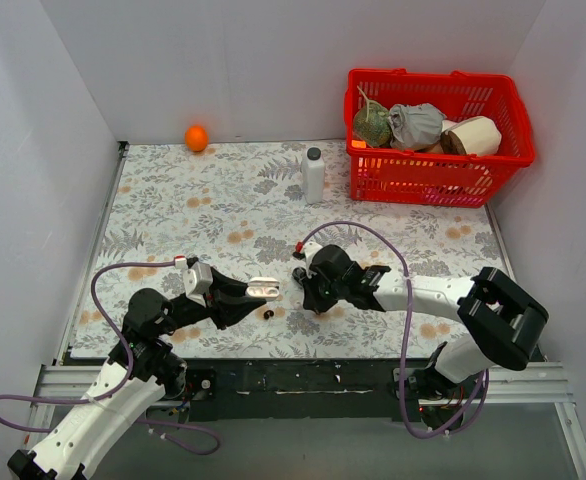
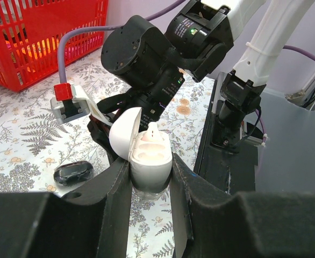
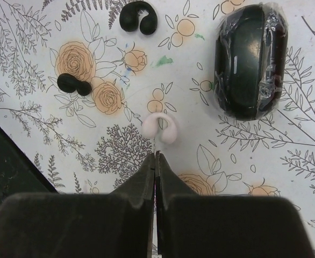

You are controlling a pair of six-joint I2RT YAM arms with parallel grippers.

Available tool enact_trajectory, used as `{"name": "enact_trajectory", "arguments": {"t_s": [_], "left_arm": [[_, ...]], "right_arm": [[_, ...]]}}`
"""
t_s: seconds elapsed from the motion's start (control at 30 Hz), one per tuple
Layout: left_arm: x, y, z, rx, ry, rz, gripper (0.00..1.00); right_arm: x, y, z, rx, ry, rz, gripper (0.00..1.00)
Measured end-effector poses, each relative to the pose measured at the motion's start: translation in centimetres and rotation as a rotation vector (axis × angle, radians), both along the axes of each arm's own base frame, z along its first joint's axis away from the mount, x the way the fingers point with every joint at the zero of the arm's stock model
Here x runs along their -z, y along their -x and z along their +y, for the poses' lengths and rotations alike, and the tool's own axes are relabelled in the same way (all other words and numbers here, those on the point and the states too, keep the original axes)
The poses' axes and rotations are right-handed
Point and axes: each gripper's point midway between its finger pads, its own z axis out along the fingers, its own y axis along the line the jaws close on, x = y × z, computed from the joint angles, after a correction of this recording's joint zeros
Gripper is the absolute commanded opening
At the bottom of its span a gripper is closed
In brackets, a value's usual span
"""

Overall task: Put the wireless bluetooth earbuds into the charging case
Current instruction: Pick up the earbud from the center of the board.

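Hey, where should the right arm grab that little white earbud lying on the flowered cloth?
Pinch the white earbud across its two rounded lobes, from straight above: it lies flat, a small arch opening toward the right tool, which is shut and should open first.

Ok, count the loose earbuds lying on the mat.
3, all in the right wrist view: a black earbud at the top edge, a second black earbud to the left, and a whitish earbud in the middle. Others may be hidden.
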Motion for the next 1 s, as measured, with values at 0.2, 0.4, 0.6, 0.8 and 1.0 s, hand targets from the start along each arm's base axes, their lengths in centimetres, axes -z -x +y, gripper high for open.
{"name": "enact_trajectory", "arguments": {"t_s": [0.2, 0.4, 0.6, 0.8, 1.0], "left_arm": [[0.0, 0.0, 0.0, 0.000, 0.000, 0.000, 0.00], [0.0, 0.0, 0.0, 0.000, 0.000, 0.000, 0.00], [0.0, 0.0, 0.0, 0.000, 0.000, 0.000, 0.00], [0.0, 0.0, 0.0, 0.000, 0.000, 0.000, 0.00], [0.0, 0.0, 0.0, -0.001, 0.000, 0.000, 0.00]], "right_arm": [[1.0, 0.1, -0.2, 0.004, 0.024, 0.018, 0.01], [2.1, 0.0, -0.1, 0.009, 0.041, 0.028, 0.01], [2.1, -0.5, 0.0, 0.018, 0.040, 0.010, 0.01], [2.2, -1.0, 0.2, 0.003, 0.047, -0.018, 0.01], [2.1, -1.8, 0.5, -0.038, 0.064, -0.066, 0.02]]}}
